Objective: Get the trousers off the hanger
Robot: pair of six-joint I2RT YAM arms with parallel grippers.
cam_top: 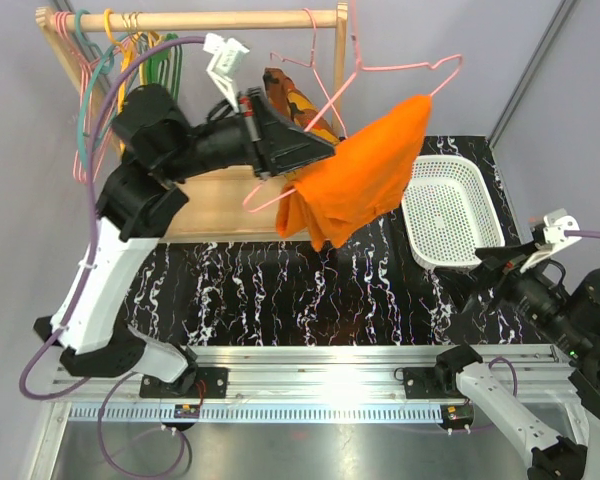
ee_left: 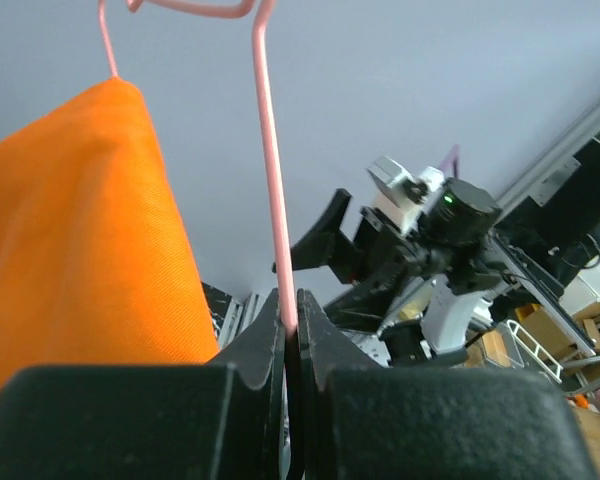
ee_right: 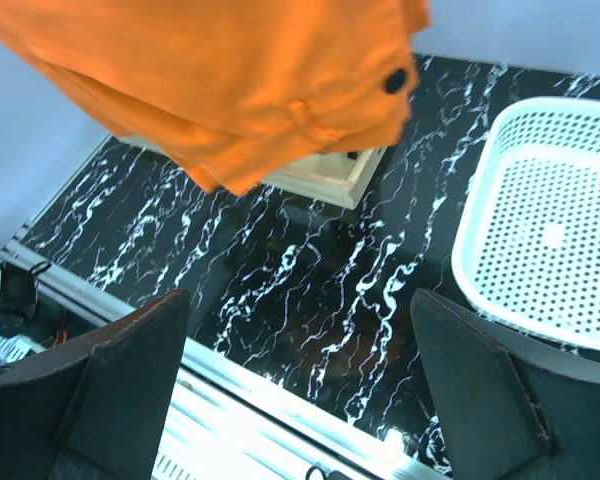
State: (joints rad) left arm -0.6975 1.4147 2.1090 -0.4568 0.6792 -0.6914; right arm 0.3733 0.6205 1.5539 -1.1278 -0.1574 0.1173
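Reaching up from the lower left of the overhead view, the left arm is bending at its elbow and stretching rightward to the middle of the frame, high above the table. The left gripper is pinching one thin wire of the pink hanger. In the left wrist view its jaws are pressing together on that wire with almost no gap.

The hanger is tilting in mid-air, its hook pointing up out of the top of the frame, away from the wooden rack at upper left. The orange trousers are draping over the hanger at centre frame, drooping above the table just left of the white basket.

The right arm is sitting low at lower right. The right gripper is pointing up-left toward the basket's near rim, fingers spread wide and holding nothing. In its wrist view the trousers are filling the upper left.
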